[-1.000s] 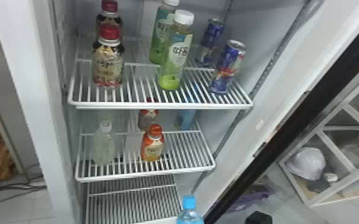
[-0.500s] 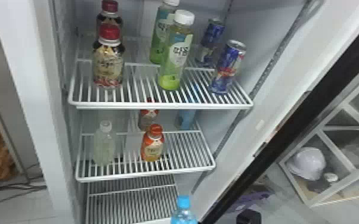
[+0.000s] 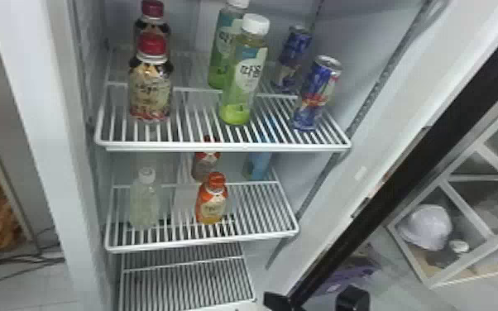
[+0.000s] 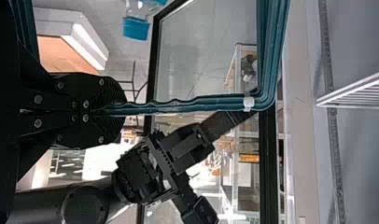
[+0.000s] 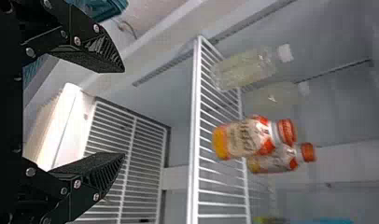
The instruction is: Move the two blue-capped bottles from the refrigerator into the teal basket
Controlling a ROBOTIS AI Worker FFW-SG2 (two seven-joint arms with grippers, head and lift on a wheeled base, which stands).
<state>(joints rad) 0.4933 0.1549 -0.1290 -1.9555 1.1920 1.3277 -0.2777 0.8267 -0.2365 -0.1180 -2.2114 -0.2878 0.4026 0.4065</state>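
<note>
I see one blue-capped bottle (image 3: 259,164) near the centre of the head view, toward the back of the middle shelf (image 3: 202,244), behind the orange bottle (image 3: 212,202). My right end effector (image 3: 315,298) is at the lower right edge, released, fingers apart. In the left wrist view, my left end effector (image 4: 122,110) is clenched on nothing. Two green bottles (image 3: 238,91) stand on the upper shelf (image 3: 219,147).
</note>
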